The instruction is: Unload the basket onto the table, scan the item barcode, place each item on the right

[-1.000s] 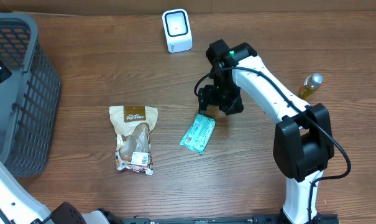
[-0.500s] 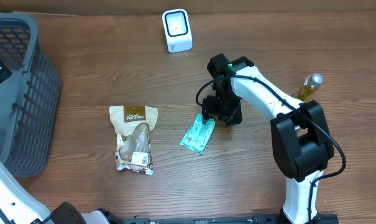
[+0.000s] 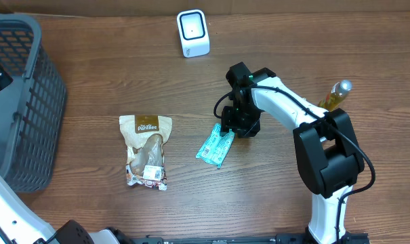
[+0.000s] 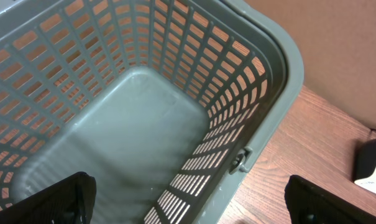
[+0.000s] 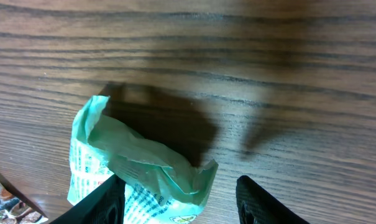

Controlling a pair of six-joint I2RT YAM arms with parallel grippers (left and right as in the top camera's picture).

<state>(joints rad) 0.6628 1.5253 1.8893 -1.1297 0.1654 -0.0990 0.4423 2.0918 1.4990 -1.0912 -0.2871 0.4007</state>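
The item, a green-and-white foil packet (image 3: 215,146), lies flat on the wooden table at centre. My right gripper (image 3: 229,130) is down over its upper end. In the right wrist view the packet's crumpled end (image 5: 138,162) sits between the fingers of the gripper (image 5: 181,202). The left finger is against it and the right finger (image 5: 262,199) stands a gap away, so the jaws are still apart. The white barcode scanner (image 3: 192,33) stands at the back of the table. My left gripper (image 4: 188,202) hangs wide open above the grey basket (image 4: 194,74), holding nothing.
A tan snack bag (image 3: 146,149) lies left of the packet. The grey basket (image 3: 28,102) fills the left edge. A yellow bottle (image 3: 335,95) stands at the right. The scanner's edge (image 4: 371,165) shows in the left wrist view.
My right gripper has come down and slightly left onto the packet's upper end, and its jaws have narrowed around it. The left arm has not moved.
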